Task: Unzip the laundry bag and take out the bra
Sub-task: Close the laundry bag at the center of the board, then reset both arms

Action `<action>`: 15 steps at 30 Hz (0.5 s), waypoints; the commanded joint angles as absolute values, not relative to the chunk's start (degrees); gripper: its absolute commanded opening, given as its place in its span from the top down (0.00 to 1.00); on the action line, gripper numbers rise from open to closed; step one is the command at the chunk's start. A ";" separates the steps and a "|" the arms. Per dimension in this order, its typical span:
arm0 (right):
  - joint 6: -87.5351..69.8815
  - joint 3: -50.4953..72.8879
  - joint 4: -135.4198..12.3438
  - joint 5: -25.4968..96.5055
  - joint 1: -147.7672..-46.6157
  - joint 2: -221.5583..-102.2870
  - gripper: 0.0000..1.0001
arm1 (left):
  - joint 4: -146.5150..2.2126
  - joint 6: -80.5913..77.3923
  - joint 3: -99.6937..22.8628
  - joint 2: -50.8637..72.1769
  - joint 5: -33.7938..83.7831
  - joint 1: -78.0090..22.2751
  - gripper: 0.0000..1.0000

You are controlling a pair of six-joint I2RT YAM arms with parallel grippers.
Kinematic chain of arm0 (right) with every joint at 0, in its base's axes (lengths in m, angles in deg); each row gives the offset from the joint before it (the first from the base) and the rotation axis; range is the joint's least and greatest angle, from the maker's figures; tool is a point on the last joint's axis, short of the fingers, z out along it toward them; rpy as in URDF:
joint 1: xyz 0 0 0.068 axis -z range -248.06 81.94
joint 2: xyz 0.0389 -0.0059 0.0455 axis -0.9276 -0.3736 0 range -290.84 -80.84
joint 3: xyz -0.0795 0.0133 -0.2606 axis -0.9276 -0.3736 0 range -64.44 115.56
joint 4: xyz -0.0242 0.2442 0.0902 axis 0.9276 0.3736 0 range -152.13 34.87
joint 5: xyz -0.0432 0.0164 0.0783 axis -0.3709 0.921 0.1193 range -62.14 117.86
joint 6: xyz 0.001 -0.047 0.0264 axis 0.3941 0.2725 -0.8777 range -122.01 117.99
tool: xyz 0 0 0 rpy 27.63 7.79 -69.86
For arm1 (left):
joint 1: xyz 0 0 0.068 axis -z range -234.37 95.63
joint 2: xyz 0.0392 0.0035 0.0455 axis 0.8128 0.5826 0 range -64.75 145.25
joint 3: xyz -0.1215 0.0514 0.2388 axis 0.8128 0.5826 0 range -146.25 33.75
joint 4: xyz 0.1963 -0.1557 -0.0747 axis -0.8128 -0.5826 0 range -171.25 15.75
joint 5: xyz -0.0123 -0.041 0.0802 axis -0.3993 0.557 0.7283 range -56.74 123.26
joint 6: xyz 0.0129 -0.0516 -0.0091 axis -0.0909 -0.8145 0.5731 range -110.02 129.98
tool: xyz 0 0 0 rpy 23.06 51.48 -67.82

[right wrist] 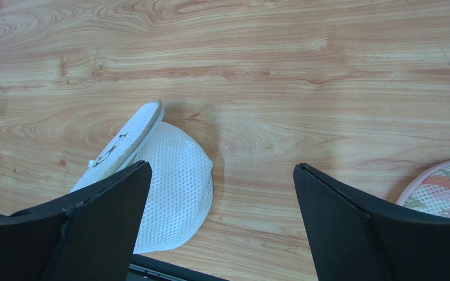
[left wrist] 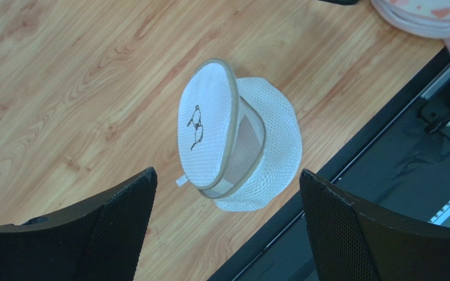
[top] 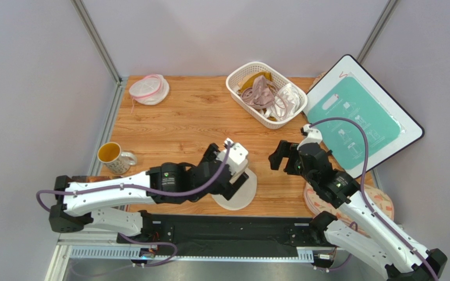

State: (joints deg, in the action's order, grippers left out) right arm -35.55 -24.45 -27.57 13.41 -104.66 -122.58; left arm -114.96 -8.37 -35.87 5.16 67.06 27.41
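Observation:
The white mesh laundry bag (top: 242, 196) lies on the wood near the table's front edge. In the left wrist view the laundry bag (left wrist: 268, 140) has its round flat end tilted up along the tan zip rim, with a gap into the inside. I see no bra in it. My left gripper (top: 231, 170) hovers well above the bag, open and empty (left wrist: 227, 171). My right gripper (top: 280, 157) is open and empty to the bag's right (right wrist: 222, 165); the bag (right wrist: 177, 187) shows partly behind its left finger. A dusty-pink bra (top: 261, 91) lies in the white basket (top: 236, 88).
The basket also holds mustard-yellow and white garments. A flat round pouch with a pink rim (top: 149, 89) lies at the back left. A mug (top: 113, 155) stands at the left. A white and teal board (top: 356, 117) leans at the right. A floral mesh pouch (top: 380, 202) lies under my right arm.

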 commanded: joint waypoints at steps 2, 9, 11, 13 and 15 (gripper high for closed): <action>-32.60 -21.55 -26.19 11.95 -103.66 -120.04 0.00 | -113.28 -13.57 -30.94 -4.69 58.67 12.72 0.04; -30.84 -21.11 -24.34 11.78 -101.47 -118.64 0.00 | -115.11 -14.01 -23.99 -12.45 40.91 -21.52 0.02; -30.58 -21.11 -23.64 11.78 -101.11 -117.85 0.00 | -116.70 -12.96 -23.82 -13.59 38.02 -26.22 0.01; -30.05 -21.02 -23.02 11.61 -100.41 -116.97 0.00 | -118.63 -12.09 -23.29 -15.08 35.90 -31.67 0.01; -29.44 -20.84 -21.97 11.34 -99.71 -115.57 0.00 | -119.78 -11.38 -22.76 -16.32 34.49 -34.40 0.01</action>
State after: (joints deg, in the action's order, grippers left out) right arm -31.77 -23.66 -23.46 12.88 -100.86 -118.21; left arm -116.41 -12.70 -23.33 -13.37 42.38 -29.46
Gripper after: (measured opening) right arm 0.998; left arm 0.987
